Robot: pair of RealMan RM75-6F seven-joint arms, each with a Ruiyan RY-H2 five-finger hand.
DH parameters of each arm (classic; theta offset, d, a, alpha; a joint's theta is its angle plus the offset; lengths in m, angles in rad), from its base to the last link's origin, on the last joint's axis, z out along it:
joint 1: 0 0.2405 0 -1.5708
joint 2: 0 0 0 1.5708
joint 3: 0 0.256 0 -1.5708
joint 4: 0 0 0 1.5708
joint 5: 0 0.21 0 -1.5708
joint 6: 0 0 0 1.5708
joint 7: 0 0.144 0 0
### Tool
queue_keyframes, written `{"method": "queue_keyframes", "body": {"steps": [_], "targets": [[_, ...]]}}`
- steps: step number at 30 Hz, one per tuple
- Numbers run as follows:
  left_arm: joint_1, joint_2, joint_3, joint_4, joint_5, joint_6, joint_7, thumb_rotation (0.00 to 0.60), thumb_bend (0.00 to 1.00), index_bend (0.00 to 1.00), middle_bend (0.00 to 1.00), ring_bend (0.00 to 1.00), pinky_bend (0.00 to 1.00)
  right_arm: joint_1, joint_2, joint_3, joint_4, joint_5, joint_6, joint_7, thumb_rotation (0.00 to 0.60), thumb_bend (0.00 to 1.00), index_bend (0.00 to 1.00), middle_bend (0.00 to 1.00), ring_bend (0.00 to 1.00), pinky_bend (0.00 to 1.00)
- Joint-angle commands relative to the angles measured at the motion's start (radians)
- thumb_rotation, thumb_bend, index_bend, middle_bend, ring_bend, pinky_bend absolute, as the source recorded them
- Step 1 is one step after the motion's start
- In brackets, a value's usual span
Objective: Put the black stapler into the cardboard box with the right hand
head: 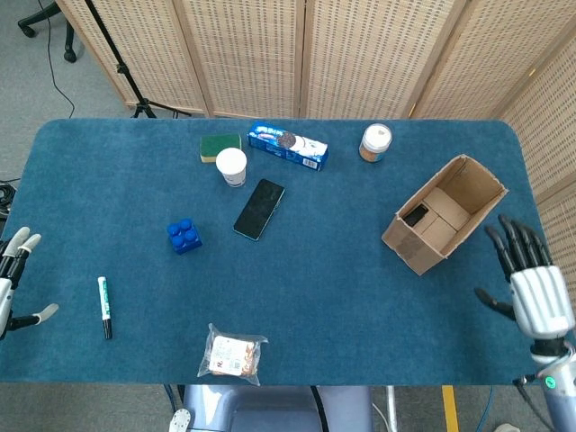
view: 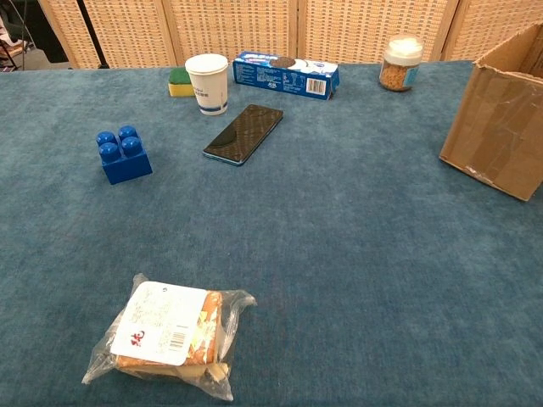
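The cardboard box stands open at the right of the table, and its brown side shows at the right edge of the chest view. A black stapler lies inside the box at its near-left corner. My right hand is off the table's right front corner, below and right of the box, fingers spread and holding nothing. My left hand hangs at the left table edge, fingers apart and empty. Neither hand shows in the chest view.
A black phone, white cup, green sponge, blue cookie box and jar sit across the back. A blue block, a marker and a bagged snack lie nearer the front.
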Motion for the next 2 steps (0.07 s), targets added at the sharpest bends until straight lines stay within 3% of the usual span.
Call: {"method": "queue_keyframes", "body": {"steps": [1,2], "targets": [[0.002,-0.009,0.004,0.002,0.002,0.0,0.015,0.6,0.0,0.0,0.0,0.0,0.0,-0.038,-0.02,-0.029,-0.008,-0.013,0.009,0.008,0.6,0.0,0.01,0.0,0.0,0.03],[0.002,-0.01,0.005,0.002,0.003,-0.001,0.017,0.6,0.0,0.0,0.0,0.0,0.0,-0.044,-0.021,-0.033,-0.011,-0.016,0.008,0.008,0.6,0.0,0.01,0.0,0.0,0.01]]}}
